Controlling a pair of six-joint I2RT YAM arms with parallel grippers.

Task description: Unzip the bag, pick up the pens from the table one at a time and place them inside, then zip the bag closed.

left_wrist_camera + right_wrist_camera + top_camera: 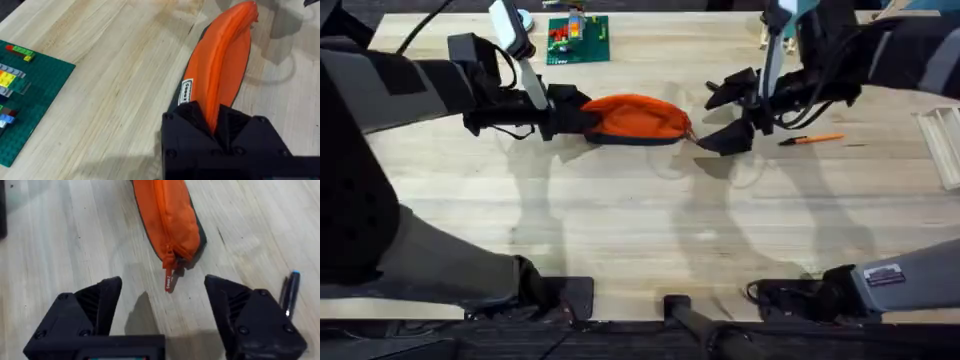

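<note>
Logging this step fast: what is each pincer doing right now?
Left pincer: shut on the end of the orange pouch.
Right pincer: open, holding nothing, by the zipper tab.

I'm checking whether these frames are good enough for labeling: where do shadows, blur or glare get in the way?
Overhead: soft doubled arm shadows fall across the table, and the arm at the frame's left edge looms large and blurred. Left wrist: the bag is sharp, with a grey shadow beside its far end. Right wrist: the pull tab is clear, while the right gripper casts a shadow beneath. No strong glare.
</note>
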